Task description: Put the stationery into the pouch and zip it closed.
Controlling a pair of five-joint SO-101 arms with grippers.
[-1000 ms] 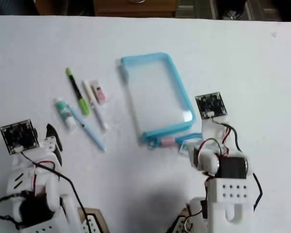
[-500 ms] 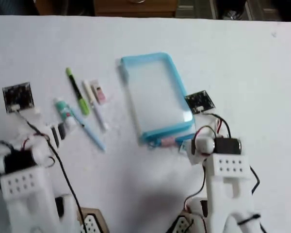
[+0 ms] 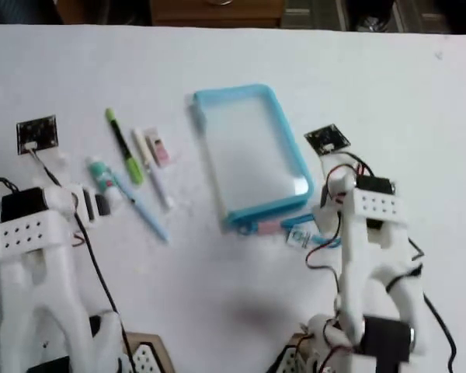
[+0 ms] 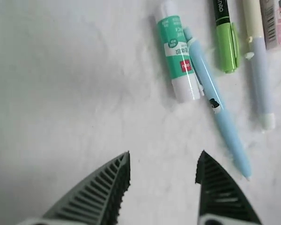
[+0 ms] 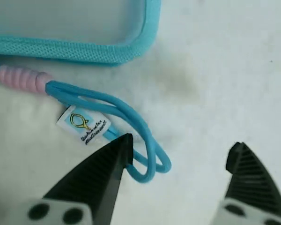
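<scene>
A clear pouch [image 3: 252, 159] with a blue rim lies at the table's middle. Its pink beads [image 5: 21, 77] and blue pull cord [image 5: 126, 131] with a white tag [image 5: 83, 124] trail from its near corner. My right gripper [image 5: 181, 143] hovers open over the cord loop, one fingertip just above it. Left of the pouch lie a glue stick [image 3: 102, 177], a blue pen [image 3: 144, 208], a green highlighter [image 3: 124, 148], a pale pen [image 3: 154, 172] and a pink eraser [image 3: 159, 149]. My left gripper [image 4: 164, 153] is open, just short of the glue stick [image 4: 178, 58] and blue pen [image 4: 215, 103], holding nothing.
The white table [image 3: 388, 85] is bare to the right of and beyond the pouch. The arms' white bases [image 3: 39, 311] stand at the near edge, with wires hanging from them. Dark furniture lines the table's far edge.
Both arms have risen and stretched forward. The left gripper moved from the near left up to the glue stick and pen. The right gripper now hangs over the pull cord.
</scene>
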